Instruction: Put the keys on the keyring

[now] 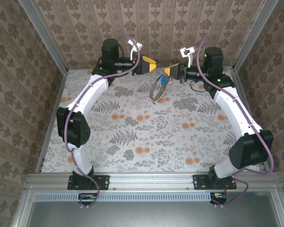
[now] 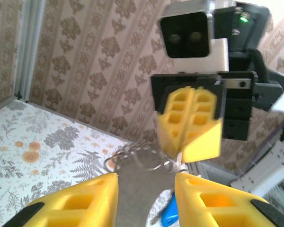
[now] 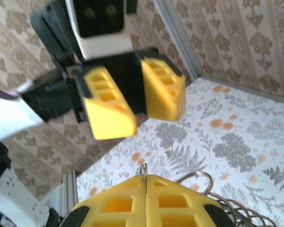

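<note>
Yellow fingertips [image 1: 153,65] of both my arms meet in mid-air over the far side of the floral-patterned tabletop [image 1: 132,137].

Top view: left pincer [image 1: 151,65] and right pincer [image 1: 168,72] face each other tip to tip. Below them hangs the thin metal keyring with its beige-brown chain strap [image 1: 156,92], clear of the table. The tiny key with the bright blue plastic head [image 1: 163,81] sits against the upper part of the loop.

Left wrist view: left pincer [image 2: 146,182] is part-way open with nothing gripped. Opposite, the right pincer [image 2: 187,142] is pressed shut with a metal sliver at its seam. The keyring [image 2: 149,160] dangles just beneath it, and the key [image 2: 170,215] is lower. Cannot tell whether the key is threaded on.

Right wrist view: right pincer [image 3: 146,182] is fully closed, the sliver poking from the seam. I judge that it holds the keyring [image 3: 199,182], whose wire shows just beside it. Left pincer [image 3: 141,118] is gapped and empty.

Risks: the grip is on a thin edge only, so a nudge from the left could twist the ring out and drop everything. If the key merely rests on the wire, any swing sheds it.

Containers: none in use; both items hang in air.
</note>
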Controlling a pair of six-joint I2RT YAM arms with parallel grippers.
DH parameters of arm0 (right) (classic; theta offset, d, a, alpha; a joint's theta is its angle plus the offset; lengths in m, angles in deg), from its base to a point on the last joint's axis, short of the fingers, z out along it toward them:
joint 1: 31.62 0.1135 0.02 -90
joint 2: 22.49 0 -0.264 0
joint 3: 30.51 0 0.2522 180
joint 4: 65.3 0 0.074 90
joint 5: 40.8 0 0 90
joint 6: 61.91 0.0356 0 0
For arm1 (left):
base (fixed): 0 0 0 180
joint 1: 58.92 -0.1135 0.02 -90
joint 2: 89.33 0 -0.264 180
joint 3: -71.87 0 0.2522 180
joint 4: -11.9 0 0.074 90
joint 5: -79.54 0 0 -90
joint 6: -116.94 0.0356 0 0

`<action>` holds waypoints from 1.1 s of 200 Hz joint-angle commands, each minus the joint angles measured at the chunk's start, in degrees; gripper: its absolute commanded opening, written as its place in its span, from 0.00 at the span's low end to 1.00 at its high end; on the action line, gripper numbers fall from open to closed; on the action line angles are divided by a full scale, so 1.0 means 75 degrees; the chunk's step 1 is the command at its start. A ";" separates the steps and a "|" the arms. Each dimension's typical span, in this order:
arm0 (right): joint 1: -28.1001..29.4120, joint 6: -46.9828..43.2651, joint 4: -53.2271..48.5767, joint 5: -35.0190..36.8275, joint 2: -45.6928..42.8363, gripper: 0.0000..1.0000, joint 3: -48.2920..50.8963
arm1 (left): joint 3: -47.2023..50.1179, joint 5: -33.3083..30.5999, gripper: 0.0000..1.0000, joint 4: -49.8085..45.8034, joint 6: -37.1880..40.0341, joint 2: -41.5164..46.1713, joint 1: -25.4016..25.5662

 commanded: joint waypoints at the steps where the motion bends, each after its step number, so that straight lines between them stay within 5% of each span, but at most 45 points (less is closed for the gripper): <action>1: -0.0010 -0.1379 -0.1710 -0.0547 0.0289 0.00 -0.0551 | -0.0711 0.0691 0.36 -0.2300 0.1790 -0.0021 0.0080; 97: 0.0002 -0.2764 -0.3888 -0.0436 0.0964 0.00 -0.1594 | -0.1259 0.0965 0.29 -0.3891 0.2860 -0.0572 0.0323; 220: 0.0049 -0.2879 -0.3973 -0.0375 0.1131 0.00 -0.1708 | -0.1436 0.1059 0.27 -0.4293 0.3122 -0.0958 0.0567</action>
